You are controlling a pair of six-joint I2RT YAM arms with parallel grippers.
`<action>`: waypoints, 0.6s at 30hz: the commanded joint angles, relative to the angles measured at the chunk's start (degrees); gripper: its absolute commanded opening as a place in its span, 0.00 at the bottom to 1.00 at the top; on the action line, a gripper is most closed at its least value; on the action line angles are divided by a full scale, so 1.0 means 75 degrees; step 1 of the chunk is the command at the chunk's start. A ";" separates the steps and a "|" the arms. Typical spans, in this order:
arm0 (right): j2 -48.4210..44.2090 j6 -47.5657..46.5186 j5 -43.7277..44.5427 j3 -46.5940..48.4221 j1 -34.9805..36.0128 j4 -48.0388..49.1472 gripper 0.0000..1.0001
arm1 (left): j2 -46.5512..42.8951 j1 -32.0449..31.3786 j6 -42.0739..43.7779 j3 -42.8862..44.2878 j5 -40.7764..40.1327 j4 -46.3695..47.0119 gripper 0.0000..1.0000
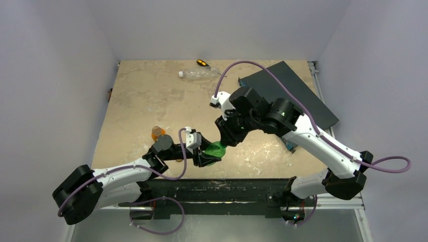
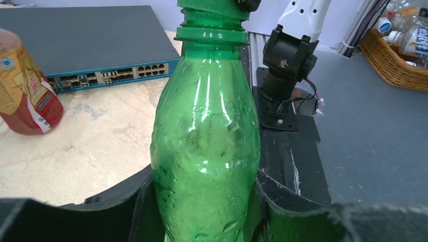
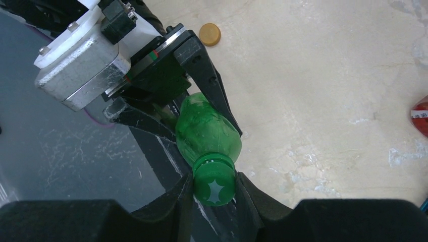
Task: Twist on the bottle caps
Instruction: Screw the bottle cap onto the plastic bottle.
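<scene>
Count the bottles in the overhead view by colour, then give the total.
Green bottle: 1
Amber-orange bottle: 1
Clear bottle: 1
Total: 3

No whole word or number is reading clearly in any view.

Right wrist view, lower centre: the dark green ribbed plastic screw cap, sitting on the neck of the translucent green plastic bottle, is bearing a pale star-shaped mark on its top face.

Left wrist view, left edge: a container is wearing a red and yellow wrap label. The label is carrying a small round blue-and-white emblem and blocks of fine white print, all too blurred to read.

Upper right: the clear plastic bottles in the woven wicker basket are showing printed labels too small to read.

Upper left: any print beside the port rows of the dark grey flat network switch is too small to tell.
</scene>
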 commanded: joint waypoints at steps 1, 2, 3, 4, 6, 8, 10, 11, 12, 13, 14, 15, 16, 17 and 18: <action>0.0209 0.0531 -0.0922 -0.0078 0.0256 0.0676 0.06 | -0.0446 0.0032 -0.0015 0.0425 -0.1272 0.1343 0.00; 0.0205 0.0657 -0.1017 -0.0151 0.0257 0.0868 0.06 | -0.0507 0.0032 0.0024 0.0377 -0.1433 0.1476 0.00; 0.0198 0.0906 -0.1126 -0.0252 0.0246 0.1024 0.07 | -0.0547 0.0033 0.0070 0.0358 -0.1649 0.1569 0.00; 0.0192 0.1148 -0.1224 -0.0320 0.0252 0.1192 0.08 | -0.0582 0.0027 0.0123 0.0349 -0.1883 0.1627 0.00; 0.0250 0.1445 -0.1349 -0.0356 0.0247 0.1386 0.08 | -0.0617 0.0032 0.0296 0.0369 -0.2241 0.1649 0.00; 0.0415 0.1761 -0.1318 -0.0273 0.0247 0.1414 0.09 | -0.0645 0.0022 0.0523 0.0468 -0.2623 0.1523 0.00; 0.0626 0.2082 -0.1303 -0.0147 0.0247 0.1402 0.09 | -0.0642 -0.0002 0.0743 0.0583 -0.3036 0.1412 0.00; 0.0728 0.2238 -0.1262 -0.0082 0.0247 0.1385 0.08 | -0.0641 -0.0008 0.0849 0.0620 -0.3310 0.1319 0.00; 0.0882 0.2398 -0.1168 0.0011 0.0247 0.1353 0.08 | -0.0635 -0.0019 0.0961 0.0655 -0.3578 0.1290 0.00; 0.1012 0.2595 -0.1021 0.0105 0.0247 0.1312 0.08 | -0.0615 -0.0060 0.1059 0.0693 -0.4005 0.1266 0.00; 0.1152 0.2756 -0.0865 0.0228 0.0247 0.1225 0.08 | -0.0598 -0.0087 0.1172 0.0719 -0.4333 0.1236 0.00; 0.1303 0.2933 -0.0691 0.0339 0.0247 0.1144 0.08 | -0.0551 -0.0085 0.1255 0.0725 -0.4601 0.1274 0.00; 0.1429 0.3134 -0.0505 0.0394 0.0239 0.1122 0.08 | -0.0476 -0.0088 0.1292 0.0730 -0.4881 0.1440 0.00; 0.1555 0.3308 -0.0342 0.0418 0.0230 0.1125 0.08 | -0.0367 -0.0089 0.1340 0.0728 -0.5216 0.1597 0.00; 0.1685 0.3530 -0.0250 0.0405 0.0190 0.1138 0.09 | -0.0264 -0.0100 0.1392 0.0730 -0.5435 0.1748 0.00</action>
